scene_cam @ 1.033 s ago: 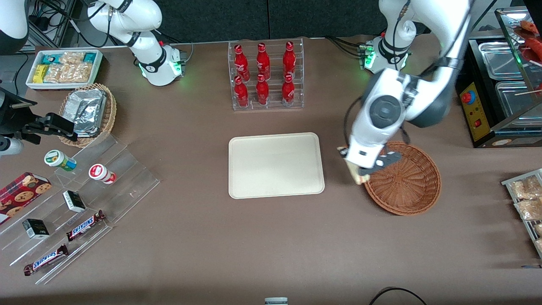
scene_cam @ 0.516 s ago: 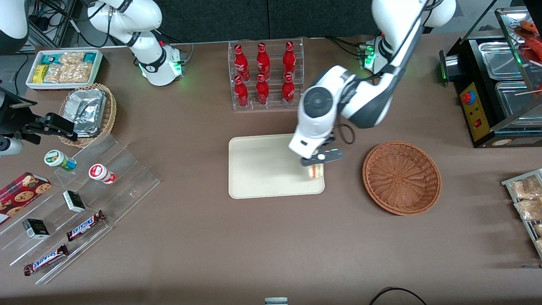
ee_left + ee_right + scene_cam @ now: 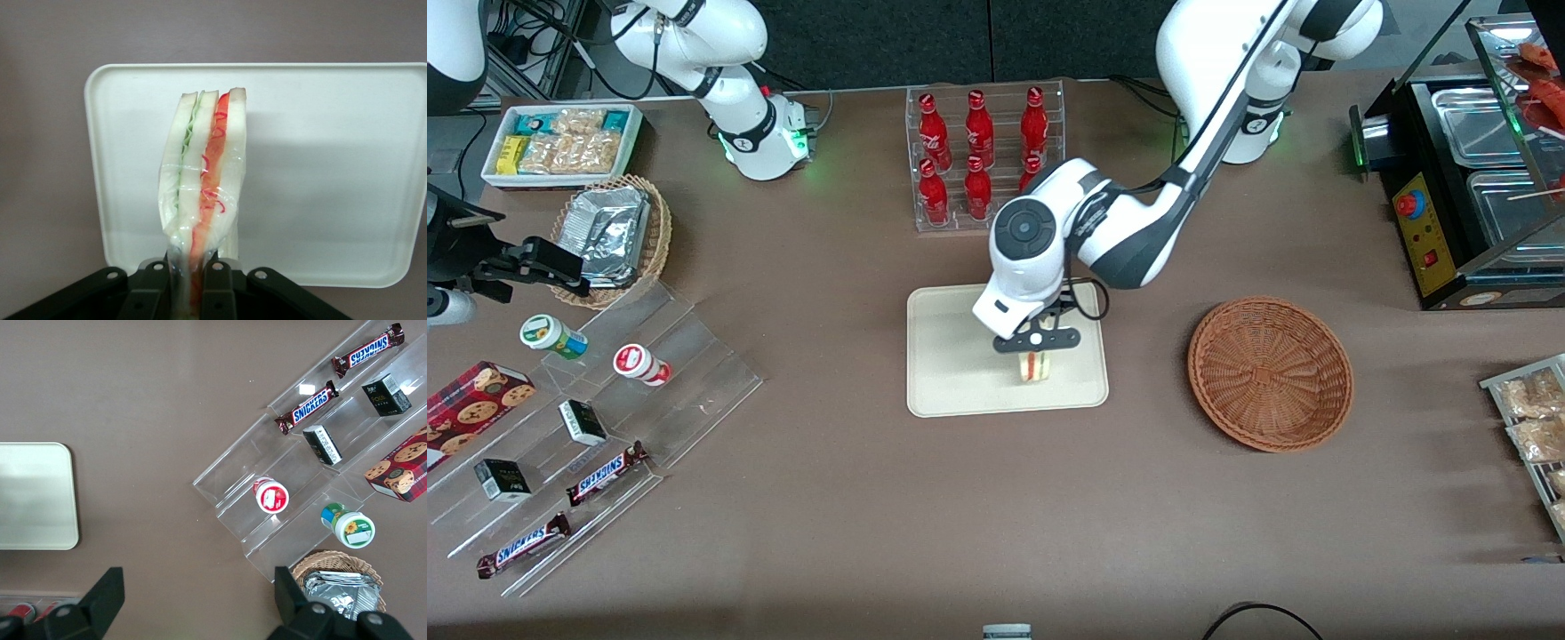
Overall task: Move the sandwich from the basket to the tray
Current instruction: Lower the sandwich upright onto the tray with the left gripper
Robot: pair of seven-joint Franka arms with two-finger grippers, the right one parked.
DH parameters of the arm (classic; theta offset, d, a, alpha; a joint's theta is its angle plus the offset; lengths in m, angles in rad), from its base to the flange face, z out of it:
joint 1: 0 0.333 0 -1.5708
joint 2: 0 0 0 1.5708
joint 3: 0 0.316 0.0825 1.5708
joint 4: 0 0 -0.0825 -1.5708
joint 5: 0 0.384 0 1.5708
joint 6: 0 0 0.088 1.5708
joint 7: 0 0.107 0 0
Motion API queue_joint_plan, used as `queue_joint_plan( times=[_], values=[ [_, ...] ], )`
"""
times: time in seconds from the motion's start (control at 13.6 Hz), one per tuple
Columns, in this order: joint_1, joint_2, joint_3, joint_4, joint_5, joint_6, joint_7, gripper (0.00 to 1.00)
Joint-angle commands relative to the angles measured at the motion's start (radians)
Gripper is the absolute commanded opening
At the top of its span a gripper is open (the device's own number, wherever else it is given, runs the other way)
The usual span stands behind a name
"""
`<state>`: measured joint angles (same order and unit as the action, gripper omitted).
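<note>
Left arm reaches in from the tabletop's rear edge toward mid-tabletop, wrist pointing down. Claw (image 3: 1037,348) fingers (image 3: 217,290) pinched on the sandwich (image 3: 1034,365), held off the surface.

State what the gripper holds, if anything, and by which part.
The gripper pinches the wrapped cream triangular sandwich by one narrow end, above the beige tray.

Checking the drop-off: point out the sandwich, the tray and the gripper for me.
sandwich (image 3: 203,180), left wrist view, on its filling stripe.
tray (image 3: 951,356), front view, on its bare floor.
gripper (image 3: 1036,342), front view, between the fingertips clamped on the sandwich, above the tray.
</note>
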<state>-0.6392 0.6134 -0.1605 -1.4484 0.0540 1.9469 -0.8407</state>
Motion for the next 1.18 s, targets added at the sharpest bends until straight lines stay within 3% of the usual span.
queue_joint_plan(
  times=[0.0,0.52,0.96,1.03,1.11],
  values=[
    [-0.045,0.080,0.013,0.092,0.009,-0.025,0.012,0.00],
    [-0.073,0.206,0.016,0.183,0.013,-0.043,0.014,0.00],
    [-0.074,0.223,0.018,0.192,0.015,-0.043,0.014,0.00],
    [-0.079,0.224,0.018,0.192,0.015,-0.042,0.014,0.03],
    [-0.079,0.229,0.018,0.192,0.015,-0.040,0.014,0.30]
  ],
)
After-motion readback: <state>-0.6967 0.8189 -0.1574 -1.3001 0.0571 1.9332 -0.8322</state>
